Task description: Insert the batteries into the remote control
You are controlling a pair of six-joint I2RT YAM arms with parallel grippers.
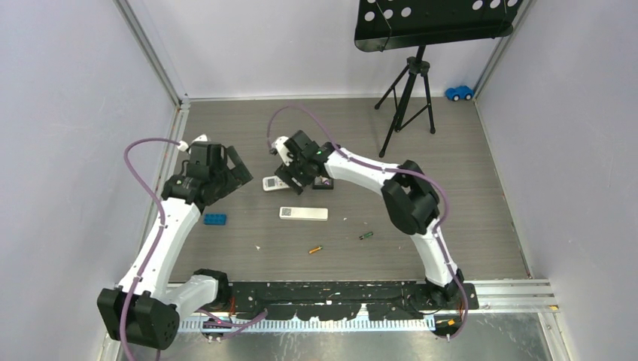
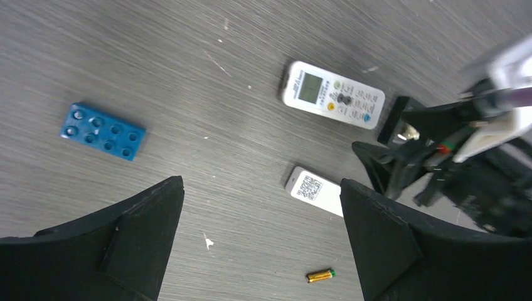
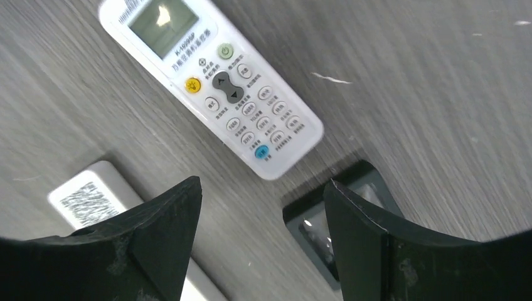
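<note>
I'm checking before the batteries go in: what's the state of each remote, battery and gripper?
Long remote: lying flat, label side up, buttons hidden.
Short remote: lying flat, buttons up.
Orange battery: loose, not loaded.
Green battery: loose, not loaded.
Left gripper: open, empty.
Right gripper: open, empty.

The remote control [image 1: 304, 213] lies flat, its label end to the left. Just beyond it the right gripper [image 1: 292, 180] hangs over a shorter white remote [image 1: 271, 183]. A blue brick [image 1: 214, 219] sits well left of the remote control, and an orange battery [image 1: 315, 249] and a green-and-black battery [image 1: 366, 235] lie on its near side.
</note>
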